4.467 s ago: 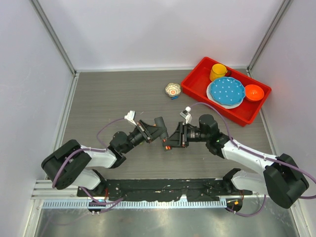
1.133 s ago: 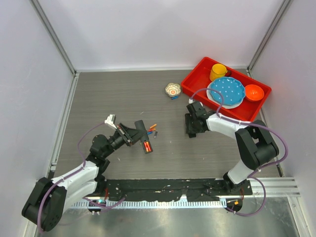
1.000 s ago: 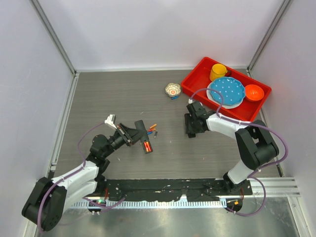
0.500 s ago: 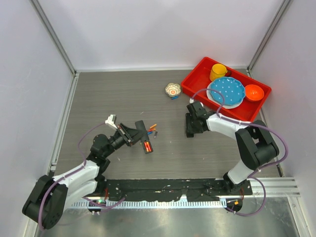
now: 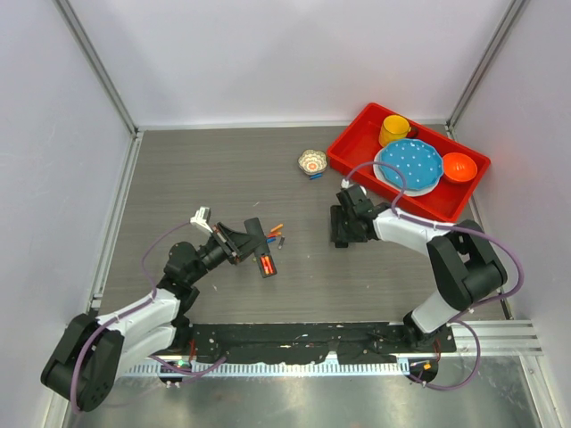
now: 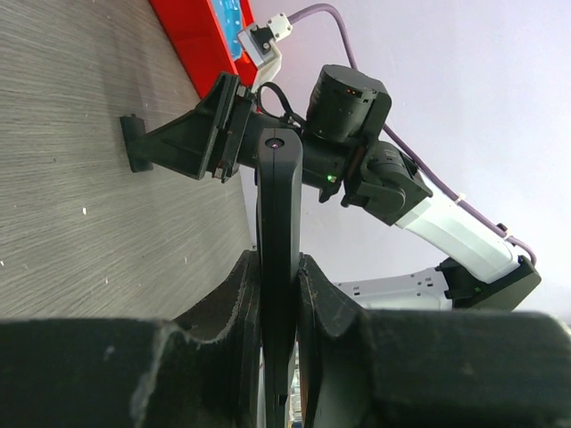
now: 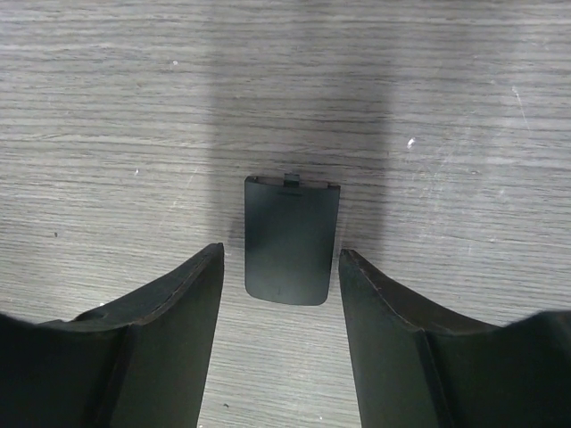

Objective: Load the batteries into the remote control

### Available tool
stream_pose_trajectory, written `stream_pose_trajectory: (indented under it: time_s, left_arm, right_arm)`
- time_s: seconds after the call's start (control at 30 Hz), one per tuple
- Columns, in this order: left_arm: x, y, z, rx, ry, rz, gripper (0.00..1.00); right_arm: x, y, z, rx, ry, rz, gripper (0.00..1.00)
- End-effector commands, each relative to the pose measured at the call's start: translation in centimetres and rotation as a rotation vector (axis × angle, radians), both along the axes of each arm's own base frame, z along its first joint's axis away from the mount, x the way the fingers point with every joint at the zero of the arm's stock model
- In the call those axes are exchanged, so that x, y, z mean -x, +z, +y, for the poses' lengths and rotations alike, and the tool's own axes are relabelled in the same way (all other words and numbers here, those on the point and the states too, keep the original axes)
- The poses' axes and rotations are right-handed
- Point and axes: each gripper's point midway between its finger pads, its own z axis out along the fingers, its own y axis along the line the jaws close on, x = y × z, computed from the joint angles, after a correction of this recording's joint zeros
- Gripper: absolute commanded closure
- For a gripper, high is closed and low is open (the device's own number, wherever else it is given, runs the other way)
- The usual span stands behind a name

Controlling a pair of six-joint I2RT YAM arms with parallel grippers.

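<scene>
My left gripper is shut on the remote control, which the left wrist view shows edge-on as a slim black bar clamped between both fingers. In its recess lie red and orange batteries. Loose batteries lie on the table just right of it: an orange one, a red one, a blue one and a grey one. My right gripper points down at the table, open. A flat black battery cover lies on the table just beyond its fingertips, untouched.
A red tray at the back right holds a yellow cup, a blue dotted plate and an orange bowl. A small patterned bowl stands left of the tray, with a blue battery beside it.
Earlier both grippers met mid-table; since then the left carried the remote leftwards and the right went down at the right. Over the last second the right gripper shifted slightly left.
</scene>
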Motion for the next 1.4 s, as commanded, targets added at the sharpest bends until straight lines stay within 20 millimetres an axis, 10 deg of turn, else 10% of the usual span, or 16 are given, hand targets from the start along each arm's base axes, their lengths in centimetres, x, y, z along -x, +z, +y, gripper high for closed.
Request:
stream_pose_trajectory:
  time_s: [0.0, 1.07, 1.37]
  left_arm:
    - [0.3, 1.7, -0.3, 0.025, -0.023, -0.078, 1.00]
    - [0.5, 1.5, -0.4, 0.022, -0.031, -0.069, 1.00]
    - [-0.2, 1.5, -0.6, 0.012, -0.018, -0.069, 1.00]
  right_arm:
    - [2.5, -1.3, -1.4, 0.087, 0.026, 0.099, 0.39]
    - [4.4, -4.8, -2.0, 0.285, 0.083, 0.174, 0.55]
    - [3.5, -0.5, -1.8, 0.227, 0.049, 0.062, 0.71]
